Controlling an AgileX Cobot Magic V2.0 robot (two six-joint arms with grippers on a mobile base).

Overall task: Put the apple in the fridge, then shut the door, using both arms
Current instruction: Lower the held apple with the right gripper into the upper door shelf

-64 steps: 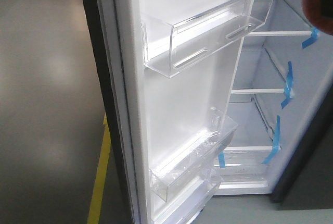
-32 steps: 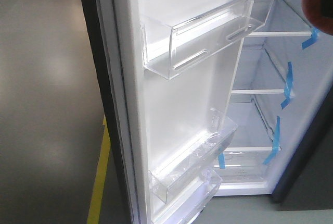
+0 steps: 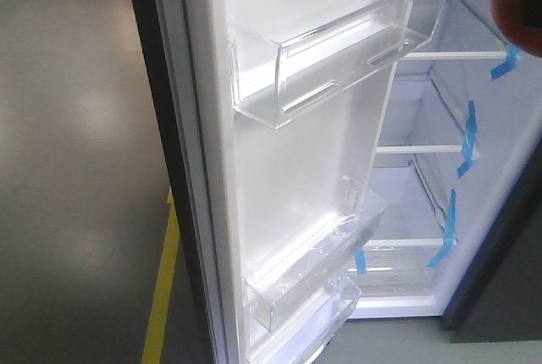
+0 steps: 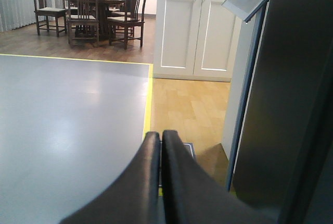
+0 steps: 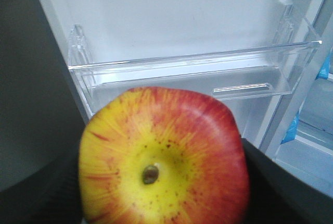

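Observation:
The apple, red with a yellow centre and a small stem dimple, fills the lower right wrist view, held between the dark fingers of my right gripper, which is shut on it. In the front view only the apple's edge shows at the top right. The door stands open, white inner face towards me, with clear bins. Behind it the fridge shows white shelves with blue tape strips. My left gripper is shut on nothing, beside the door's dark outer face.
Grey floor with a yellow line lies left of the door. Beyond the left gripper are wooden flooring, white cabinet doors, and a dining table with chairs far back.
The view has shifted very slightly; the door and apple hold almost the same places.

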